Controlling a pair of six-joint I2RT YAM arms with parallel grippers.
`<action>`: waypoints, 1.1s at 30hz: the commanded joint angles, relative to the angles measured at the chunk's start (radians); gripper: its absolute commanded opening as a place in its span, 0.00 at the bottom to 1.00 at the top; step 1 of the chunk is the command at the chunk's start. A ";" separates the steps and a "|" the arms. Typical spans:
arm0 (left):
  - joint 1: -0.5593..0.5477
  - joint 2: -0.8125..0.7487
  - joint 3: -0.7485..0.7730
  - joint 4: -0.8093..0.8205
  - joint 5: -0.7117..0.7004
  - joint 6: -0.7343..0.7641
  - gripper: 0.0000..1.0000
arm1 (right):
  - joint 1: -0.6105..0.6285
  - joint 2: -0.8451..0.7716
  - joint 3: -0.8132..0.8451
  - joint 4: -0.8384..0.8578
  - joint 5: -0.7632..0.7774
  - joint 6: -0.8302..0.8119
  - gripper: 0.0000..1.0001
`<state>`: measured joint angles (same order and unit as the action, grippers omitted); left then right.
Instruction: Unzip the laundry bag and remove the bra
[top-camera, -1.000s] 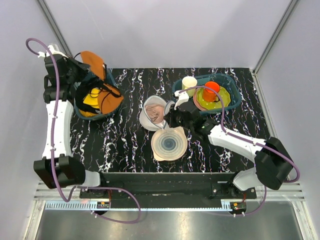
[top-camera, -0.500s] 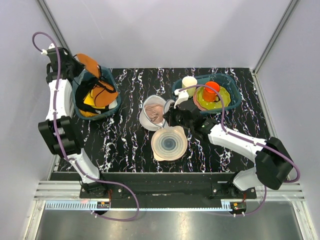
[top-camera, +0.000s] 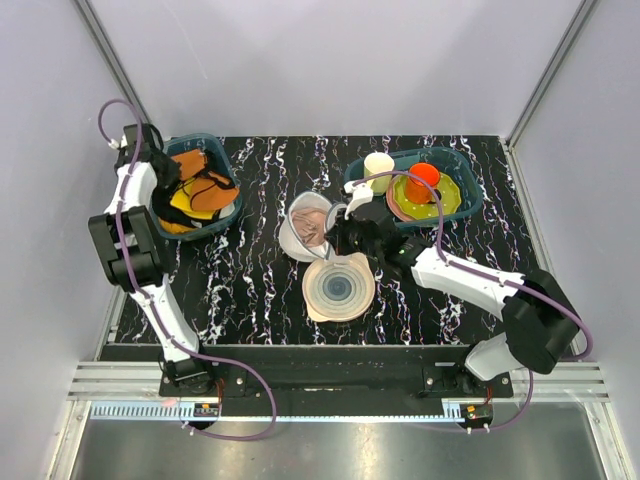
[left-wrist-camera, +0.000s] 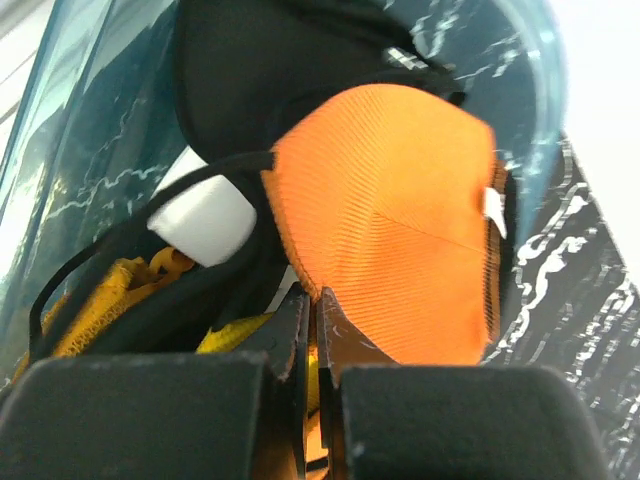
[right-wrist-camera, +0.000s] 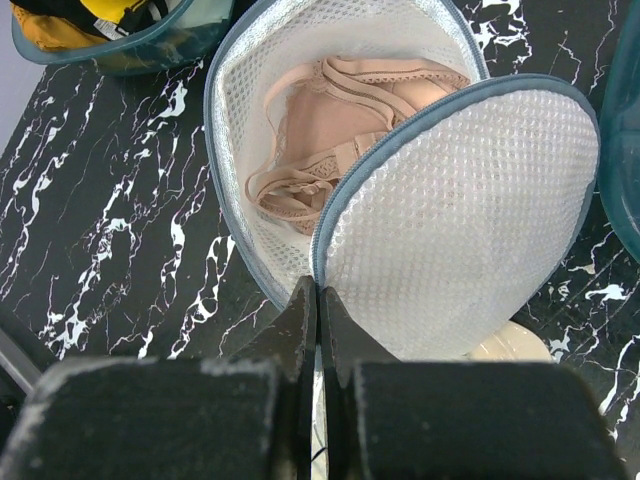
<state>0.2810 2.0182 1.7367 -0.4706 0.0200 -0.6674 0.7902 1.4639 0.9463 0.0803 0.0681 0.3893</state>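
The white mesh laundry bag (top-camera: 298, 232) lies unzipped in the middle of the table. Its lid (right-wrist-camera: 460, 220) stands raised. The pale pink-beige bra (right-wrist-camera: 330, 130) lies inside the open lower half, also seen from above as the bra (top-camera: 312, 228). My right gripper (right-wrist-camera: 318, 290) is shut on the bag's blue-grey zip rim where lid and base meet; from above the right gripper (top-camera: 338, 236) sits just right of the bag. My left gripper (left-wrist-camera: 312, 300) is shut on the edge of an orange garment (left-wrist-camera: 390, 220) over the left basket, far from the bag.
A teal basket (top-camera: 222, 152) at the back left holds the orange garment (top-camera: 208, 190) and a yellow garment (top-camera: 182, 200). A second teal basket (top-camera: 468, 178) at the back right holds a cream cup (top-camera: 378, 165), an orange cup (top-camera: 422, 180) and plates. A ringed plate (top-camera: 338, 288) lies just near of the bag.
My left arm has come down over the basket, lowering the orange garment into it. The right arm and the bag have stayed put.
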 joint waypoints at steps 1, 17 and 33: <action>0.007 0.057 -0.019 0.009 -0.051 -0.026 0.00 | 0.004 0.007 0.046 0.019 -0.014 -0.007 0.00; -0.037 -0.147 0.053 -0.058 -0.048 0.081 0.52 | 0.004 -0.039 0.039 0.015 -0.008 -0.001 0.00; -0.328 -0.499 -0.151 -0.137 0.141 0.149 0.81 | 0.004 -0.142 -0.012 0.018 0.041 -0.007 0.00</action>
<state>0.0677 1.6039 1.6936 -0.6029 -0.0120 -0.5247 0.7902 1.3575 0.9455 0.0746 0.0708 0.3893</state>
